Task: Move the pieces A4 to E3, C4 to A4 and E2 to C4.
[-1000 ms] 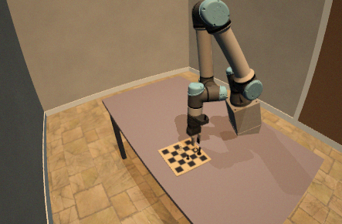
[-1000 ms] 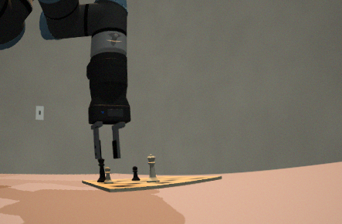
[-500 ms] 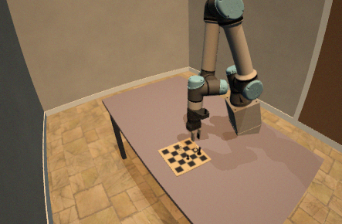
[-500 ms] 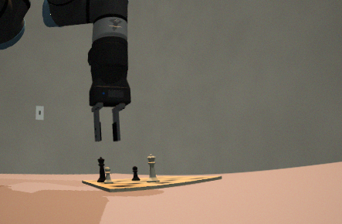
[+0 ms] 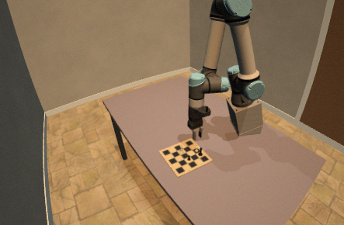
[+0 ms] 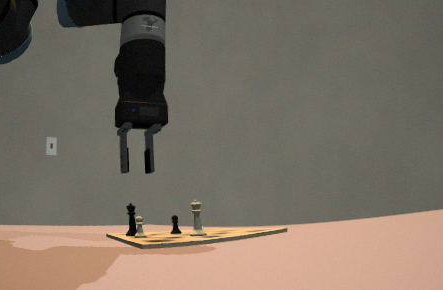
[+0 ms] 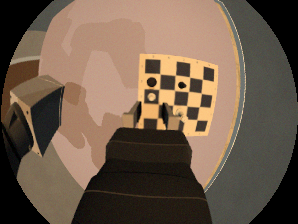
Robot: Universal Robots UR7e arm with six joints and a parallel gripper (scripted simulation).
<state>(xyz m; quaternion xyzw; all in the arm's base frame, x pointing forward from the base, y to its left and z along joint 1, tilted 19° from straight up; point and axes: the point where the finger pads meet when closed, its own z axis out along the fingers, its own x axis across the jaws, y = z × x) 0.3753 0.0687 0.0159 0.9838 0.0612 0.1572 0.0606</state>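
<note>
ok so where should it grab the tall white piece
Grip the tall white piece on its slim stem, below the crown and above the flared base, coming straight down from above. It stands upright with open space on both sides, so the open gripper can likely straddle it without bumping the black pawn.
</note>
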